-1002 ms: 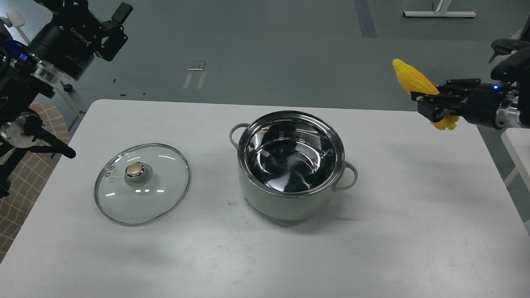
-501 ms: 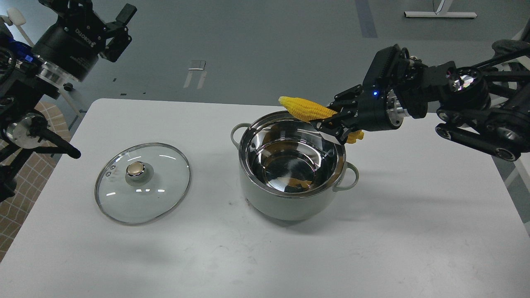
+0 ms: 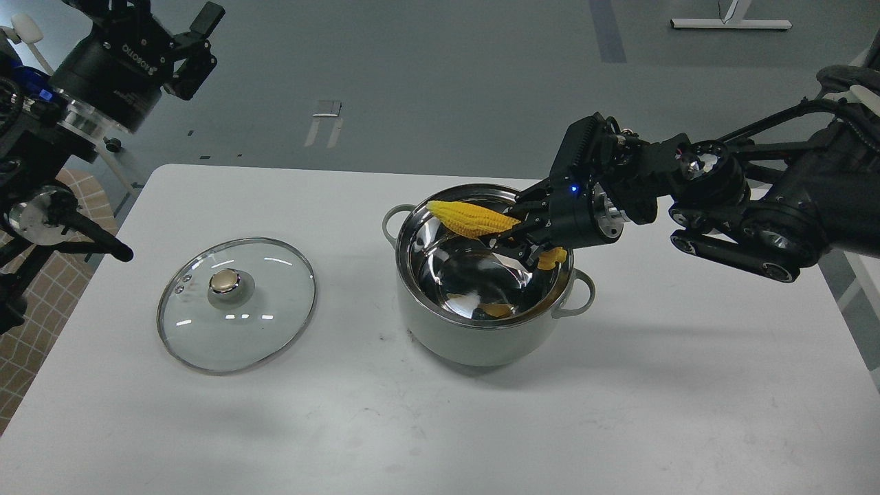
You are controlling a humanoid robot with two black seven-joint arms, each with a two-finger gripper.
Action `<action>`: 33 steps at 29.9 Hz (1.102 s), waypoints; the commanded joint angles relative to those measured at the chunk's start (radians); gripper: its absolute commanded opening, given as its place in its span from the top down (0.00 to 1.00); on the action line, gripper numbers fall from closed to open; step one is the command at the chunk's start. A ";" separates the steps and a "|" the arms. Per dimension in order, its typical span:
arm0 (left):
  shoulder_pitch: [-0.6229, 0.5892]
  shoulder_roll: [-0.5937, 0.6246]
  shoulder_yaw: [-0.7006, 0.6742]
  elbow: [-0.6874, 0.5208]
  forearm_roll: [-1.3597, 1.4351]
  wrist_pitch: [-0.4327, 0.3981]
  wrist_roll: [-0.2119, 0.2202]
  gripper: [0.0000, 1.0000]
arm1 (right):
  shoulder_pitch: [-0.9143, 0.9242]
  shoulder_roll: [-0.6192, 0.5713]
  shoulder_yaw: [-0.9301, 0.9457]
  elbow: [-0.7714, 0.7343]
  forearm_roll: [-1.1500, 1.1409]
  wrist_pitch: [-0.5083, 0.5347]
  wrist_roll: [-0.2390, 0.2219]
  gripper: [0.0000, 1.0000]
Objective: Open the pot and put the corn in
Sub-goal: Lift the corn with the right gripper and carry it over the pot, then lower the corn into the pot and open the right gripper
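The corn (image 3: 471,218) is a bright yellow cob with rows of kernels, its tapered tip pointing left. It hangs nearly level over the open mouth of the pot (image 3: 481,337), just above the far rim, with its thick end clamped between the fingers of the right gripper (image 3: 521,237). A small yellow bit of the cob shows past the fingers on the right side, and a yellow reflection sits low in the shiny steel bowl.

The pot is pale grey-green outside, with a bright steel rim and a small loop handle on each side. It stands uncovered near the middle of the white table (image 3: 619,412). Its glass lid (image 3: 236,304) lies flat on the table well to the left, gold knob up, apart from the pot.

The right arm reaches in from the right edge, black, with a small blue light near the wrist. The left gripper (image 3: 189,41) is held high in the upper left corner, away from the table; its fingers look spread with nothing between them, though the angle makes that hard to judge.

The tabletop carries faint scuffs. Beyond it is grey floor (image 3: 447,82), and a white stand base (image 3: 730,23) at the top right.
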 commanded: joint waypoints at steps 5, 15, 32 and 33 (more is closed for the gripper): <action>0.002 -0.002 0.000 -0.011 0.000 0.001 0.000 0.08 | -0.036 0.027 -0.001 -0.032 0.006 -0.005 0.000 0.75; 0.005 -0.002 -0.002 -0.012 0.000 0.001 0.000 0.08 | -0.047 0.030 -0.001 -0.037 0.007 -0.005 0.000 0.52; 0.005 -0.002 -0.002 -0.011 0.008 0.003 0.000 0.06 | -0.048 0.015 0.033 -0.051 0.115 -0.007 0.000 0.03; 0.007 -0.004 -0.002 -0.011 0.012 0.003 0.000 0.05 | -0.047 0.007 0.057 -0.064 0.148 -0.007 0.000 0.01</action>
